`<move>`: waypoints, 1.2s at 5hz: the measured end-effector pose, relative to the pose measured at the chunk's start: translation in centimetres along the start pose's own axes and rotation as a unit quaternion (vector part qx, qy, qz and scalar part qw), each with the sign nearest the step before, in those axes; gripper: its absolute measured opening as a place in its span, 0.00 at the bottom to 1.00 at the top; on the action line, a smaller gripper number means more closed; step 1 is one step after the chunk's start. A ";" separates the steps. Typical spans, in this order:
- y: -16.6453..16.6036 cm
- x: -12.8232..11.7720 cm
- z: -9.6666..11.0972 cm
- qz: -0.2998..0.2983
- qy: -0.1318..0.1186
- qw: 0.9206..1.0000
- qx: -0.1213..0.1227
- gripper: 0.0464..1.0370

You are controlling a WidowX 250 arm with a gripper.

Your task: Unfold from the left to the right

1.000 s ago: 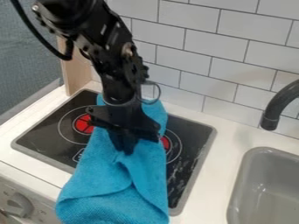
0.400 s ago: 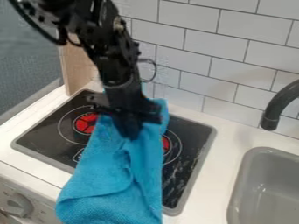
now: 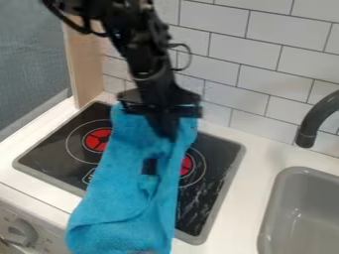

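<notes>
Black gripper (image 3: 163, 134) above the middle of the cooktop (image 3: 218, 198), pointing down into the upper part of a blue cloth (image 3: 116, 198). Fingers pressed together, pinching the cloth, which gathers up around the tips. Cloth runs lengthwise over the cooktop, from near the back edge to past the front edge, its lower end over the front of the white counter (image 3: 255, 171). Folds bunched along its right side; a dark patch mid-cloth, just below the gripper.

Surroundings: left burner (image 3: 97, 140), red, largely uncovered, just beside the cloth. Right burner (image 3: 187, 165), also red, partly under the cloth's right edge. Pale streaks on the cooktop's dark surface, right of the cloth. Wooden panel (image 3: 84, 69) upright behind the back left corner, grey-blue fabric (image 3: 33, 59) left of it. White tiled wall (image 3: 265, 69) behind; the arm crosses in front of it, a loop of cable at its side. Black faucet (image 3: 316, 118) and grey sink (image 3: 268, 213) to the right, well apart from the cloth. Knob (image 3: 24, 231) on the front panel, lower left.

Markings: small white print on the cooktop by the cloth's left edge, and tiny marks around the knob; both illegible.
</notes>
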State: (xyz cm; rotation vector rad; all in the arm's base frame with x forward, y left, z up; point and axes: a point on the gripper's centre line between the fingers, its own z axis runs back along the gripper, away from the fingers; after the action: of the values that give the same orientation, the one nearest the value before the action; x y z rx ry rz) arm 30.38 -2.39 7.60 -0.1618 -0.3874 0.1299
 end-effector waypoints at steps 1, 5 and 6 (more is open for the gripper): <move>-2.7 0.1 -0.9 -0.010 0.004 1.000 -0.025 0.01; -6.7 -0.8 -4.5 -0.024 0.033 0.998 -0.049 0.03; -6.7 -0.7 -4.4 -0.027 0.038 0.998 -0.048 0.19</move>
State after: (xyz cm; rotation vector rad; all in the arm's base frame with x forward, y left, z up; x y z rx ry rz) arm 32.06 -9.62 4.53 -0.2508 -0.3228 0.0510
